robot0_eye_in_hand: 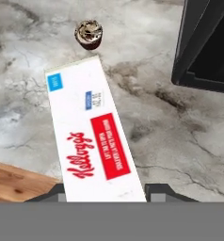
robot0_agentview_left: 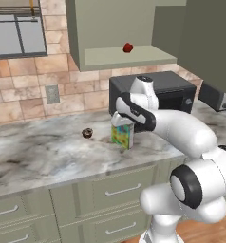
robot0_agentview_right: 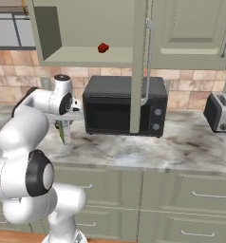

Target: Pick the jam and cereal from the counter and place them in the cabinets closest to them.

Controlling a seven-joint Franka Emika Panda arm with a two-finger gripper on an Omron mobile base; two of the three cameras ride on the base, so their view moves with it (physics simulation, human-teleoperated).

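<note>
White-topped cereal (robot0_eye_in_hand: 92, 141) pinched in gripper (robot0_eye_in_hand: 104, 192) on counter (robot0_eye_in_hand: 180, 141); cupcake (robot0_eye_in_hand: 89, 34) at 12, microwave (robot0_eye_in_hand: 205, 47) at 2.

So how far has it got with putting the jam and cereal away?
The jam already sits on the open cabinet shelf, so that half looks done. The gripper is closed on the top of the cereal, which seems to stand on the counter. Lifting it into a cabinet is left.

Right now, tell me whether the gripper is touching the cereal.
Touching: in the hand view both fingertips sit flush against the cereal box's sides, no gap.
</note>
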